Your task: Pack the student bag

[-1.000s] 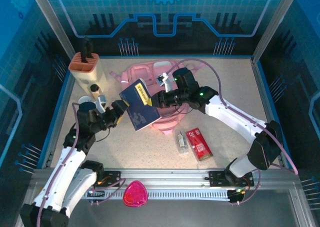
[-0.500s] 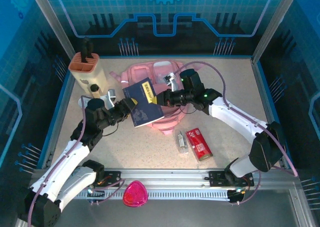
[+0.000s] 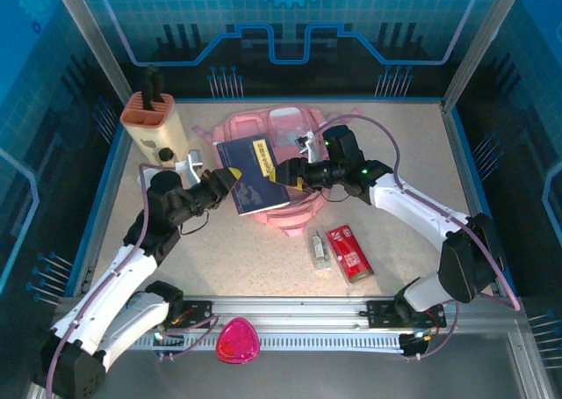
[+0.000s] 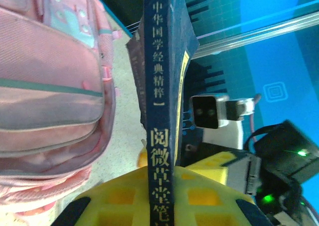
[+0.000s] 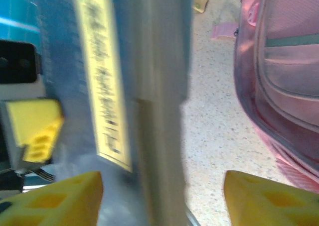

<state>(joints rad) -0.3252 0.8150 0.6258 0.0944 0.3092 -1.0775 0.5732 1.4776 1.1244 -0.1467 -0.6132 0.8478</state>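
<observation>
The pink bag [image 3: 246, 125] lies flat at the far middle of the counter [image 3: 255, 258]. The overhead view shows a dark blue book [image 3: 250, 175] over its left part. The left wrist view shows the left fingers [image 4: 119, 201] clamped on the book's spine. The right wrist view shows the right fingers [image 5: 60, 196] spread wide, the book's edge between them.

Even, cool light is falling from above in the top view, brightening the table [image 3: 263, 258] and glowing off the blue walls [image 3: 351, 21]. The arms [image 3: 413, 210] are casting only soft, short shadows, and the frame's corners are darkening. The left wrist view is rendering the book [image 4: 162, 86] spine sharply, with the bag [image 4: 50, 86] at left slightly soft. In the right wrist view, heavy blur is smearing the book [image 5: 109, 86], and the bag [image 5: 289, 86] at right is showing clearer.
</observation>
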